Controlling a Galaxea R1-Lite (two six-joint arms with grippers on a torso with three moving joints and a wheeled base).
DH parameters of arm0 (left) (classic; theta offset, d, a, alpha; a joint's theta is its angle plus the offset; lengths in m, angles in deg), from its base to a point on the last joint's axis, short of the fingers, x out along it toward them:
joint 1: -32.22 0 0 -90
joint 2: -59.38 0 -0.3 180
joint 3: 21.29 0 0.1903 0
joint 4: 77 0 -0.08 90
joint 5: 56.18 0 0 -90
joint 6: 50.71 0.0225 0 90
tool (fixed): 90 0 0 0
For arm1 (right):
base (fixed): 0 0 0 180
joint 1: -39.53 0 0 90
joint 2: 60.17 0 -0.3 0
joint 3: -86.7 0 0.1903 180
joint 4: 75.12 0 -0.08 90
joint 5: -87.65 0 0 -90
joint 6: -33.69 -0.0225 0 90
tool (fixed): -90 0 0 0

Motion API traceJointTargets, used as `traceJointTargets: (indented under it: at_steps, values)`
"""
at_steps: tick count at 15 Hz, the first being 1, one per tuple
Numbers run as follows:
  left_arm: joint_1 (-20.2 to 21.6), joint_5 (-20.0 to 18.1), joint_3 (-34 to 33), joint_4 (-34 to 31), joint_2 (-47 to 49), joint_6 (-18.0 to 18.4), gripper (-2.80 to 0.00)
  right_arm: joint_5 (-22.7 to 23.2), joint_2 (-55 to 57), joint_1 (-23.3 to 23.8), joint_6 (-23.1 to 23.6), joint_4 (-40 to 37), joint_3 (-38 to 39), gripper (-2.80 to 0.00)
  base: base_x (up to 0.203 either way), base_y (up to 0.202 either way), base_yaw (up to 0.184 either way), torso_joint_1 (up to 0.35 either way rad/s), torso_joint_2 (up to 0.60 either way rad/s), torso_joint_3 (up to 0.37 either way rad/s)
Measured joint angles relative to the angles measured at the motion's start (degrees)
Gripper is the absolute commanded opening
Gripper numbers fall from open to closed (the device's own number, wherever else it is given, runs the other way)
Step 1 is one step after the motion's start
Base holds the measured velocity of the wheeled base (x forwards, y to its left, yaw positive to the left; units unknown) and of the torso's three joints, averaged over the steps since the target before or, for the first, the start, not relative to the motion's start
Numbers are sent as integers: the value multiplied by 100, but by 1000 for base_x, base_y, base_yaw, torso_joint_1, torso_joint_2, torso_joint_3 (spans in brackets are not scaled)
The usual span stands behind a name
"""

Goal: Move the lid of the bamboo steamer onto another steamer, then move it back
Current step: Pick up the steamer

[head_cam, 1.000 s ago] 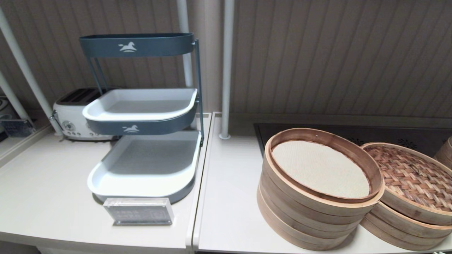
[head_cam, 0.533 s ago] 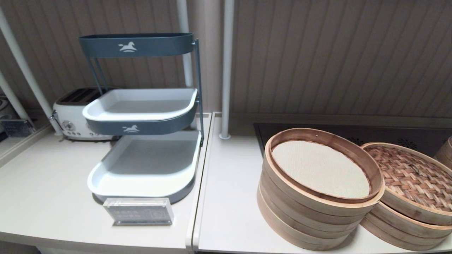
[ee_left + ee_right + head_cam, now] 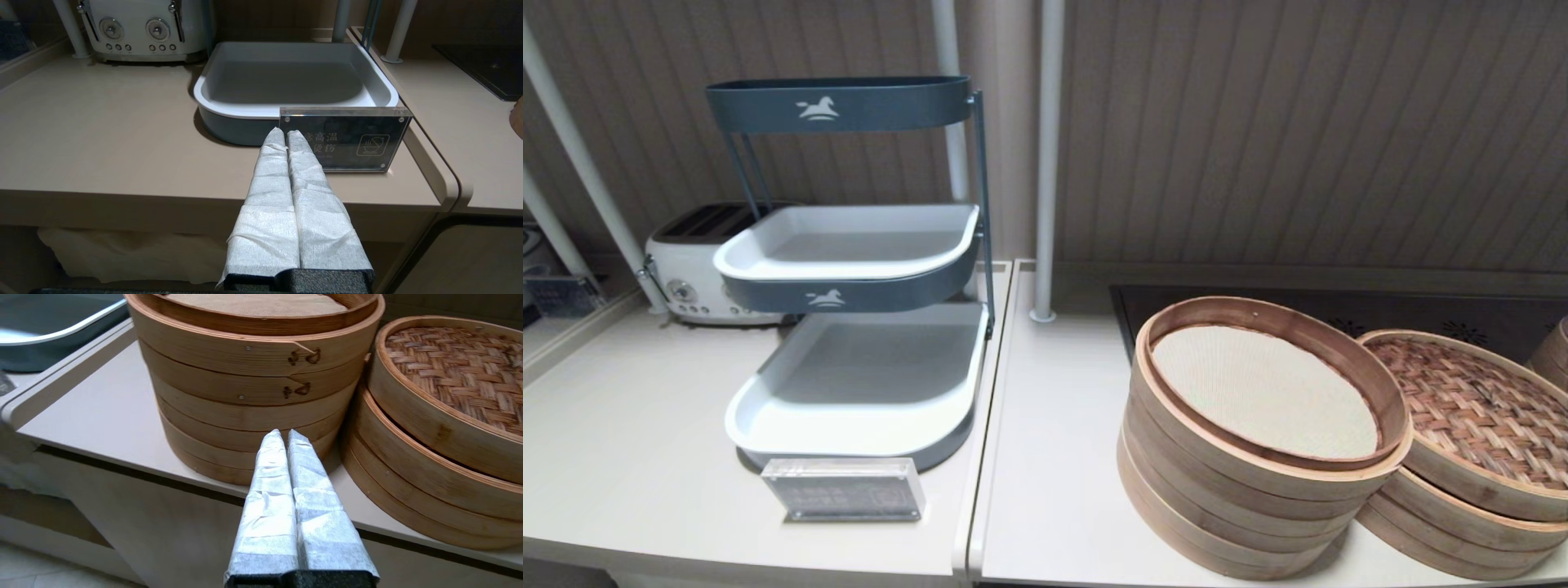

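The table (image 3: 1054, 490) carries a tall steamer stack (image 3: 1241, 498) with a cream liner mat (image 3: 1262, 390) on top. Just beside the stack, touching it, sits the low steamer (image 3: 1445, 523), and the bamboo steamer lid (image 3: 1478, 416) rests on it. The right gripper (image 3: 284, 435) hangs in front of the stack, clenched and holding nothing. The left gripper (image 3: 285, 134) is clenched too, near a small sign (image 3: 345, 139).

Acrylic sign (image 3: 345, 140) on tabletop: Chinese text, "高温" readable, rest partly hidden by left claw (image 3: 286, 134); steaming-cup icon at its right. White horse logos on rack (image 3: 818, 107) tiers. Cane stitching on tall steamer stack (image 3: 304, 357).
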Motion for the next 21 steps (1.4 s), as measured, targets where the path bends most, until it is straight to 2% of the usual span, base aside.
traceJointTargets:
  at_steps: [3,7,10,12,15,21]
  values:
    - [0,0,0,0,0,-2,-280,-41,-1,-151,38,-58,0,-280,0,0,0,0,0,0]
    - [0,0,0,-2,0,0,-280,-254,-343,-706,7,-650,-41,-280,0,0,0,0,0,0]
    - [0,1,0,0,0,0,-280,-762,-1102,-738,-113,-1287,-197,-280,0,0,0,0,0,0]
    - [0,0,0,0,0,0,-280,-1313,-1316,-725,-349,-1537,-239,-280,0,0,0,0,0,0]
    - [0,0,0,0,0,-1,-280,-2051,-1437,-714,-481,-847,-41,-280,0,0,0,0,0,0]
    - [0,0,0,0,0,0,-280,-2097,-1495,-714,-492,-851,0,-280,0,0,0,0,0,0]
